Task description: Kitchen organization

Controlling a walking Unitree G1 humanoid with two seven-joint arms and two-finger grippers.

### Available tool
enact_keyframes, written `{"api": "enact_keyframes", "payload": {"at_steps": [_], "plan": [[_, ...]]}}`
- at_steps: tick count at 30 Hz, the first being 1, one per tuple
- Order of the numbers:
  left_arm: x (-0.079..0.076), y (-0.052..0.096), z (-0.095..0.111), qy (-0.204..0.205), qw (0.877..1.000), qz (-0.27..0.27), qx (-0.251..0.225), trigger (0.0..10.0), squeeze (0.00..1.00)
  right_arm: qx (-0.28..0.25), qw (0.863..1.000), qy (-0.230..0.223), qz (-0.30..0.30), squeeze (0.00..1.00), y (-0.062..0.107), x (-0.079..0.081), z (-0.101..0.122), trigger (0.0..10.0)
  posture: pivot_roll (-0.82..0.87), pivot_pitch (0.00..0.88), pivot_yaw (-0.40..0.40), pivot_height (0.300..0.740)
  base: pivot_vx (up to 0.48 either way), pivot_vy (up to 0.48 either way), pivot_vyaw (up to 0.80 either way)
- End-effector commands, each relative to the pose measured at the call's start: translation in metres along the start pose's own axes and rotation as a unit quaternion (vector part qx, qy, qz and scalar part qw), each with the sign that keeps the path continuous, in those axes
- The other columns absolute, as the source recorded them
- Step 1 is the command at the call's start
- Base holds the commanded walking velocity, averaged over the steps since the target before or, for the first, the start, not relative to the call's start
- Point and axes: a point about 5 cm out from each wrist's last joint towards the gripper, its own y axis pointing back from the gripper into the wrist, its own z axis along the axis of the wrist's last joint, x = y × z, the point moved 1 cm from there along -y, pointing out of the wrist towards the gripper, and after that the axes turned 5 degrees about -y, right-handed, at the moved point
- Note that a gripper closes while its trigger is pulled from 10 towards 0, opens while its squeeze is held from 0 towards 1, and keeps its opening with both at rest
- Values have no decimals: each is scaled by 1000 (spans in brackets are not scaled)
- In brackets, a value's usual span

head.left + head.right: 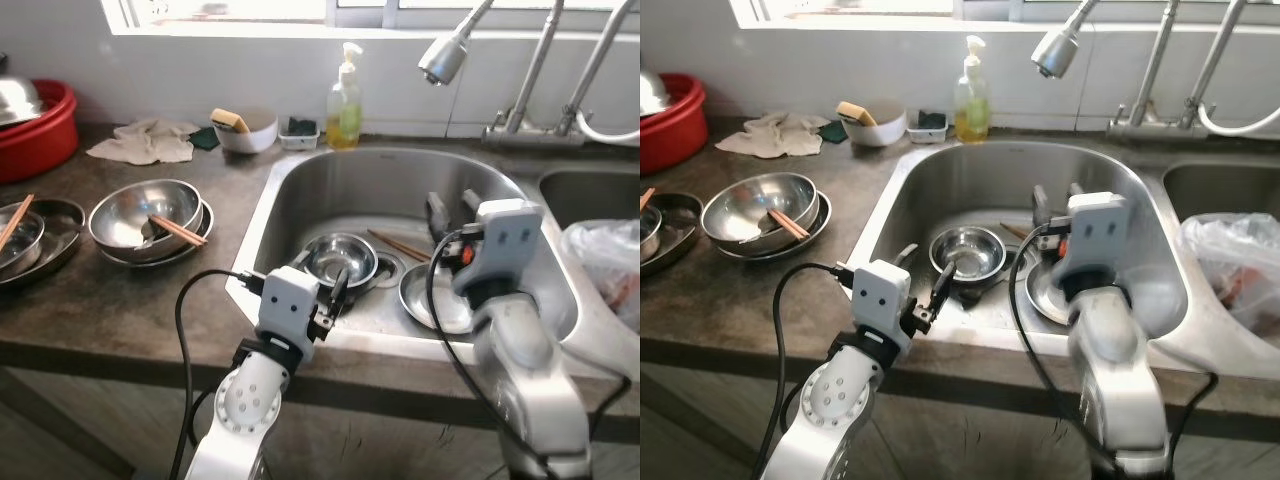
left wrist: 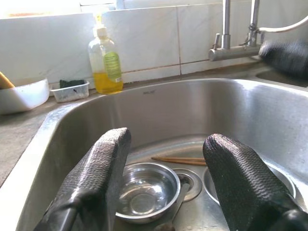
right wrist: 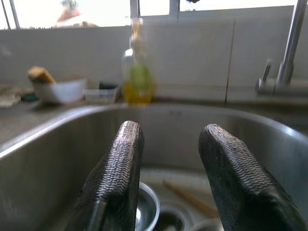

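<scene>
A steel sink (image 1: 300, 170) holds a small steel bowl (image 1: 340, 258), a flat steel plate (image 1: 415, 300) to its right, and a pair of wooden chopsticks (image 1: 395, 245) behind the drain. My left gripper (image 1: 320, 275) hovers over the sink's front left rim, open and empty, pointing at the bowl (image 2: 144, 190). My right gripper (image 1: 453, 208) hangs above the sink's right half over the plate, open, with nothing between its fingers (image 3: 120, 159).
On the counter to the left stand stacked steel bowls with chopsticks (image 1: 150, 215), a red basin (image 1: 40, 125), a cloth (image 1: 145, 140) and a white bowl with a sponge (image 1: 245, 128). A soap bottle (image 1: 345, 105) and spray faucet (image 1: 445, 55) stand behind. A plastic bag (image 1: 605, 265) lies right.
</scene>
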Motion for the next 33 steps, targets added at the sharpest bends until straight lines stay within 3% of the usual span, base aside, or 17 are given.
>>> {"api": "enact_keyframes", "payload": {"at_steps": [1,10,24,33], "plan": [[0,2,-1,3,1000,1,1,10000,0,-17,1000,-3,-5,0,2,3,9,10000,69,29,0,740,0,0,0],[-4,3,-2,8,1000,-1,3,10000,0,0,1000,-11,-12,0,11,8,3,10000,68,25,-3,740,0,0,0],[-3,5,-2,6,1000,-5,3,10000,0,-19,1000,1,5,0,11,16,12,10000,67,17,4,740,0,0,0],[-5,6,-3,5,1000,-12,3,10000,0,-9,1000,7,2,0,13,15,8,10000,66,16,11,740,-268,0,0]]}}
